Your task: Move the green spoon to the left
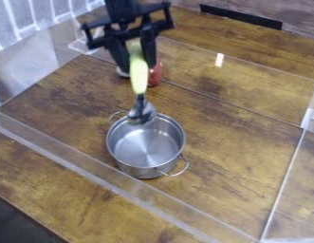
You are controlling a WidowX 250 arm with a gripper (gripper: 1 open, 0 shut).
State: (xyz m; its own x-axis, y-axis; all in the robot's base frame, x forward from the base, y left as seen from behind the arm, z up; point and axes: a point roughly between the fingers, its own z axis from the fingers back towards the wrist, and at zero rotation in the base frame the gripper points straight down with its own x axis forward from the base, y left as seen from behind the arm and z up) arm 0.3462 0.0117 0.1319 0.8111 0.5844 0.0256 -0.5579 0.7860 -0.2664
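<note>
My gripper (137,55) hangs from the black arm at the top of the camera view, shut on the upper end of the green spoon (140,78). The spoon points down, its yellow-green handle nearly upright. Its small silver bowl (138,113) hovers just over the back rim of the steel pot (146,144), which stands on the wooden table (235,104). I cannot tell whether the spoon bowl touches the rim.
A red-and-white mushroom toy (158,68) lies behind the gripper, mostly hidden by it. Clear plastic walls (288,190) border the table at the front and right. A white stand (85,38) sits at the back left.
</note>
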